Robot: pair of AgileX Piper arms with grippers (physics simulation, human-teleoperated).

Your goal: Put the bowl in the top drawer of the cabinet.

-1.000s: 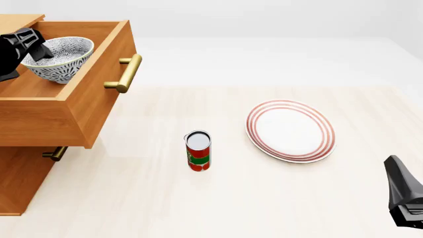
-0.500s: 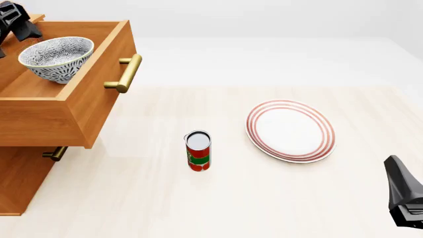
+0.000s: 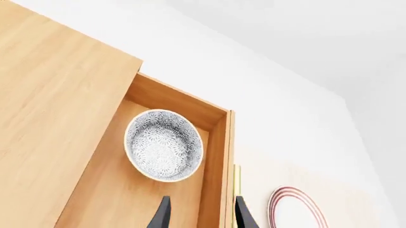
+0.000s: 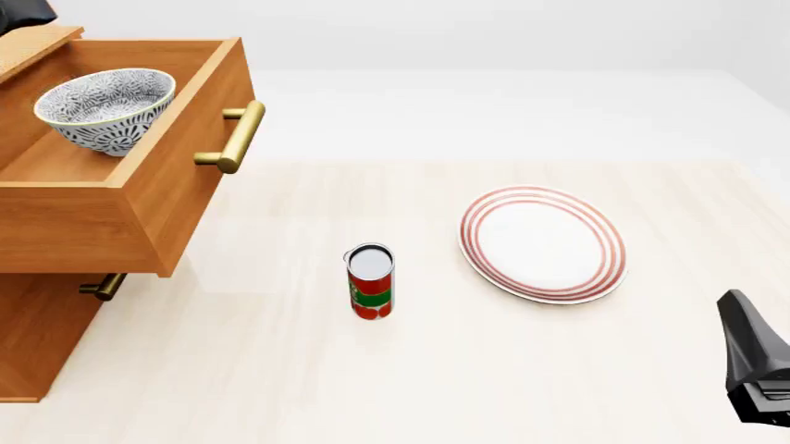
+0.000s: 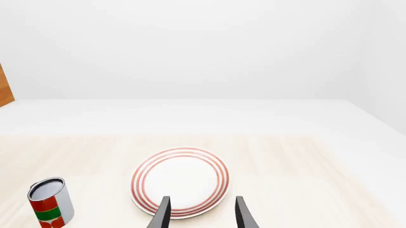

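The bowl [image 4: 106, 109], white with a dense grey floral pattern, sits upright inside the pulled-out top drawer [image 4: 148, 199] of the wooden cabinet [image 4: 31, 333]. The left wrist view looks down on the bowl [image 3: 163, 145] in the drawer [image 3: 212, 142]. My left gripper [image 3: 201, 216] is open, high above the drawer and apart from the bowl, holding nothing. Only a black bit of the left arm [image 4: 22, 11] shows in the front view's top left corner. My right gripper [image 5: 201, 214] is open and empty, low over the table short of the plate.
The drawer's brass bar handle [image 4: 235, 137] juts toward the table's middle. A smaller handle [image 4: 103, 287] marks the lower drawer. A red and green can [image 4: 370, 281] stands mid-table. A white plate with red rings [image 4: 543, 243] lies to its right. The right arm's black body [image 4: 756, 370] sits at the near right edge.
My left gripper has let go of the bowl's rim and risen up and left, almost out of the front view. The bowl stays in the drawer. The right arm has not moved.
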